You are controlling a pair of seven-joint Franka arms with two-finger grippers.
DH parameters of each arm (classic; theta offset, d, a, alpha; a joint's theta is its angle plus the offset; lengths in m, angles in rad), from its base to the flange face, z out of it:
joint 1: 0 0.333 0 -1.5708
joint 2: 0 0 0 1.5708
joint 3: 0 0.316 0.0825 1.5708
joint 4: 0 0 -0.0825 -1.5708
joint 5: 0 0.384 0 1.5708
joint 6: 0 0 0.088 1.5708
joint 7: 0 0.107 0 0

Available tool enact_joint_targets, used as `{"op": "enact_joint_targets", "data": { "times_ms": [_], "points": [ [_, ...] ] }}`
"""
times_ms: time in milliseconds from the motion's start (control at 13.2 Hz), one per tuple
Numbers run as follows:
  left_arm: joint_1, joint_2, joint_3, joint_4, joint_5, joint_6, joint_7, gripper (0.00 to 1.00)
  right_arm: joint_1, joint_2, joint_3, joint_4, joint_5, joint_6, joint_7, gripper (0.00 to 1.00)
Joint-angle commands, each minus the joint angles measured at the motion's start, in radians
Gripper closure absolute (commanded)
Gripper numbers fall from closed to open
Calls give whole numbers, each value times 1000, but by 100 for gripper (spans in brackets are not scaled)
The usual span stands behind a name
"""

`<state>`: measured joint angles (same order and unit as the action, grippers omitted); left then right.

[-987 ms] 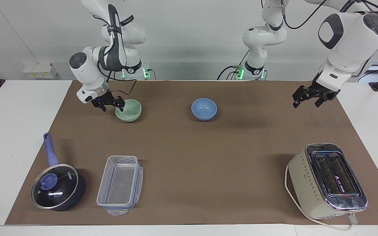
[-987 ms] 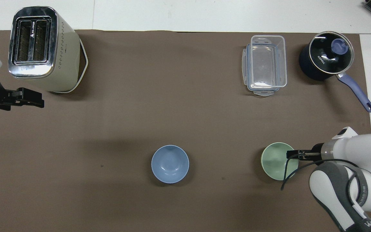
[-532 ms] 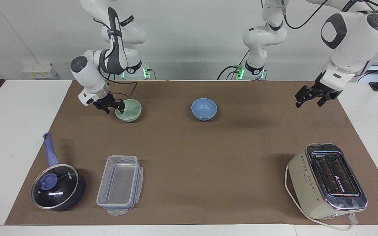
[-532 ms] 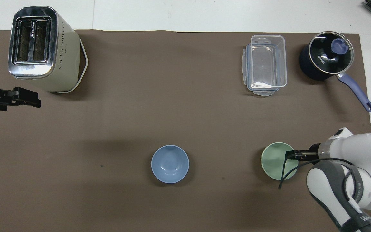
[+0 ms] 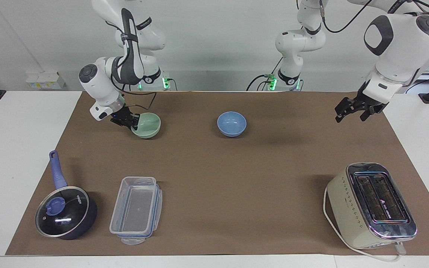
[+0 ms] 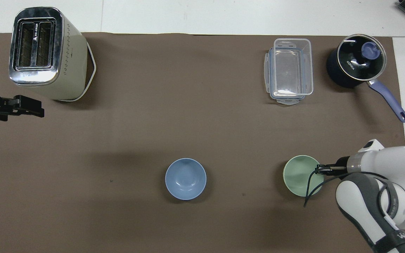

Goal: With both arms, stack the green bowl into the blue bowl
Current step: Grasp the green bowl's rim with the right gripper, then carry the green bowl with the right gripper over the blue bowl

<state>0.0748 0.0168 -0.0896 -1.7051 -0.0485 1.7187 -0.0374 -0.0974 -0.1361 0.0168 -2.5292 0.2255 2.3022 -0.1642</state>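
Note:
The pale green bowl point(image 5: 148, 125) point(image 6: 299, 175) sits on the brown mat at the right arm's end of the table. My right gripper point(image 5: 133, 123) point(image 6: 317, 170) is shut on the part of its rim that faces the right arm's end of the table. The light blue bowl point(image 5: 231, 123) point(image 6: 185, 179) stands alone near the middle of the mat, about as near to the robots as the green one. My left gripper point(image 5: 349, 117) point(image 6: 40, 109) hangs open and holding nothing above the mat's edge at the left arm's end.
A cream toaster point(image 5: 371, 204) point(image 6: 44, 52) stands farther from the robots at the left arm's end. A clear plastic container point(image 5: 136, 210) point(image 6: 289, 70) and a dark-blue lidded saucepan point(image 5: 65, 214) point(image 6: 355, 63) sit farther out at the right arm's end.
My right gripper dropped onto the green bowl's rim and went from open to shut on it, nudging the bowl slightly toward the blue bowl. The left gripper drifted a little outward.

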Motion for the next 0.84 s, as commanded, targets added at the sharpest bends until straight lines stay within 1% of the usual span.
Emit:
{"op": "enact_joint_targets", "data": {
  "times_ms": [0,76,228,304,456,532,608,684,759],
  "points": [
    [10,-3,-4,15,24,-27,-12,0,10,-22,6,3,46,-16,-34,100],
    [5,-1,-4,16,22,-12,-4,0,13,-28,8,9,54,-35,-32,100],
    [-61,-1,-4,21,35,19,-2,0,54,-58,11,24,58,-72,-21,100],
    [-76,0,-1,42,76,21,16,0,85,-77,12,33,58,-89,-8,100],
    [-156,3,63,120,95,-43,36,0,172,-109,17,44,58,-98,76,100],
    [-177,9,97,165,98,-104,36,0,226,-121,19,53,58,-98,144,100],
    [-173,14,97,198,96,-149,36,0,275,-123,19,61,58,-98,202,100],
    [-165,12,96,206,98,-166,36,0,330,-122,20,73,58,-95,256,100],
    [-167,3,94,199,88,-156,37,0,385,-123,20,75,58,-80,306,100]
  ]
}}
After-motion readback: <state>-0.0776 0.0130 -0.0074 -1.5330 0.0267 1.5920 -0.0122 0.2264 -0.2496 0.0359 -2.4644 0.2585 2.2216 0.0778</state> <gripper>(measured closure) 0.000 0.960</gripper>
